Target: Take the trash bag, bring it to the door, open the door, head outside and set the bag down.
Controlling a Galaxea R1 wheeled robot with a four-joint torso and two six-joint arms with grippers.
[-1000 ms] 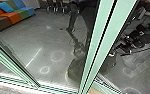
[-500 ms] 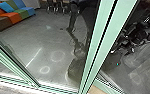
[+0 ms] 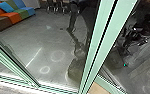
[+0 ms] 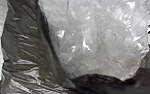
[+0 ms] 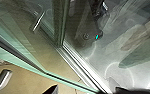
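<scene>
Head view: green frame near, right; driving too close could scrape it. Left wrist view: trash bag close to that wrist, dark, glossy, creased around clear plastic; thin film could snag and tear. Right wrist view: glass door, may swing back unsupported; either hand's state, cannot tell.

Multicoloured sofa, blue cushion on it, grey floor, pale light streak and rings, dark furniture legs

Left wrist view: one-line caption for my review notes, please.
Close-up of a glossy dark trash bag bordering crumpled, translucent plastic that catches the light.
</scene>
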